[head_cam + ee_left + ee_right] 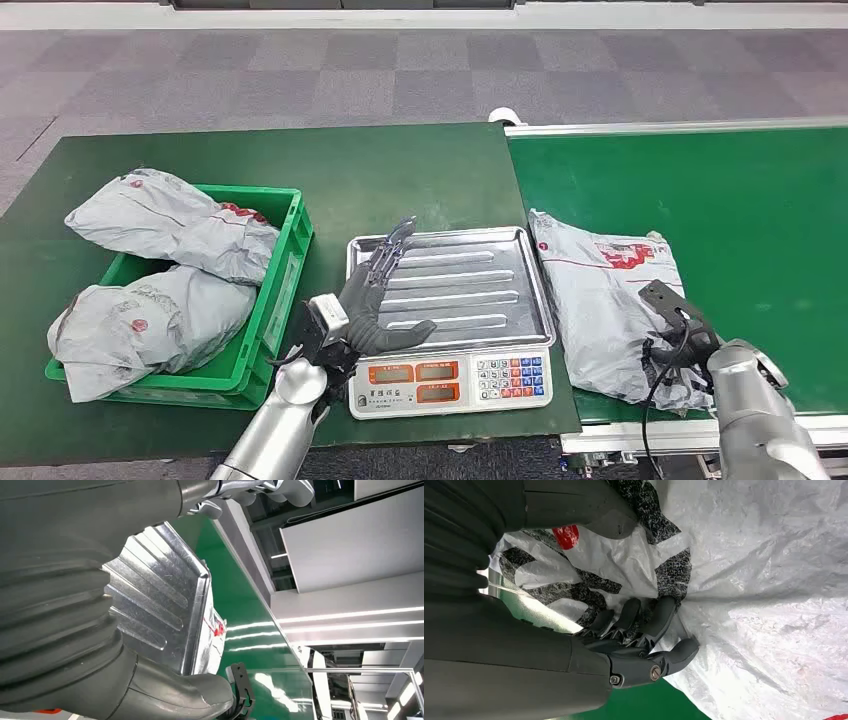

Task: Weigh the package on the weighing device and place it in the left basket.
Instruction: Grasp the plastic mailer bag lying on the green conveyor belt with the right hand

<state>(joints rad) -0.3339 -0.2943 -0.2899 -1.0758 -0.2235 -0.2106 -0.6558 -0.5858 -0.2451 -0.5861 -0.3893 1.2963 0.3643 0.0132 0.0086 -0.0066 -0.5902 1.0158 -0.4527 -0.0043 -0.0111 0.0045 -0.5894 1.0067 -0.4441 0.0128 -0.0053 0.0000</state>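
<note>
Head view is showing my right hand [672, 322] resting on the near edge of the grey package [605, 300], which is lying on the green conveyor belt [760, 220] just beside the scale [450, 318]. From my right wrist, my fingers [644, 622] are curling into the crinkled plastic and seem to be bunching it, though I cannot tell how firm the hold is. My left hand [375, 300] is hovering over the near-left corner of the scale's steel tray [480, 280], fingers spread and holding nothing. Beyond that hand's outer side, the green basket [285, 270] is sitting with two grey bags [165, 270] already inside.
</note>
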